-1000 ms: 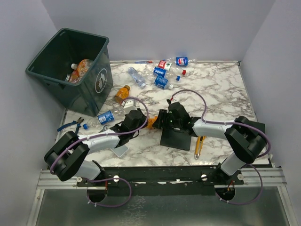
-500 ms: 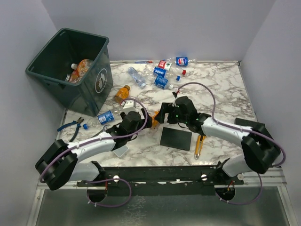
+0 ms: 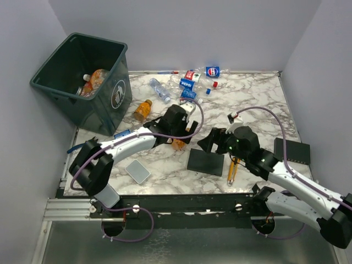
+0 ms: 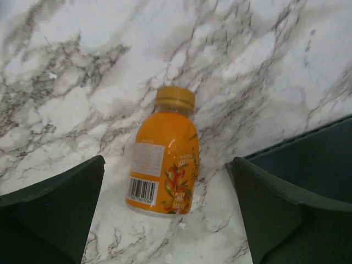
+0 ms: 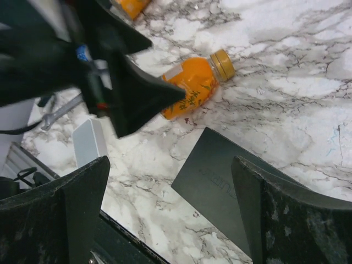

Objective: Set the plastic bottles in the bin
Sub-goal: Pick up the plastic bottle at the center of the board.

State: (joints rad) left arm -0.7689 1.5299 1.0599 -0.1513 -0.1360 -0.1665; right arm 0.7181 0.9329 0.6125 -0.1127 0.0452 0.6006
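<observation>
A small orange bottle (image 4: 163,165) with a gold cap lies flat on the marble, framed by the wide-apart fingers of my left gripper (image 4: 168,165), which hovers over it without touching. From above, that gripper (image 3: 177,133) covers most of this bottle (image 3: 177,144). My right gripper (image 3: 207,143) is open and empty over the black pad (image 5: 231,181), with the same orange bottle (image 5: 192,82) ahead of it. A second orange bottle (image 3: 143,109) lies near the bin (image 3: 110,107). Several clear bottles (image 3: 192,82) are heaped at the back. The bin holds bottles (image 3: 93,80).
A yellow utility knife (image 3: 233,169) lies right of the black pad (image 3: 205,161). A grey box (image 3: 137,171) sits near the front edge, blue-handled pliers (image 3: 77,147) at the left edge, another black pad (image 3: 291,149) at the right. A blue-labelled bottle (image 3: 122,133) peeks from under the left arm.
Both grippers have opened. The left arm reached forward and right until it stood over the orange bottle. The right arm drew back to the right, off the black pad's far edge.
</observation>
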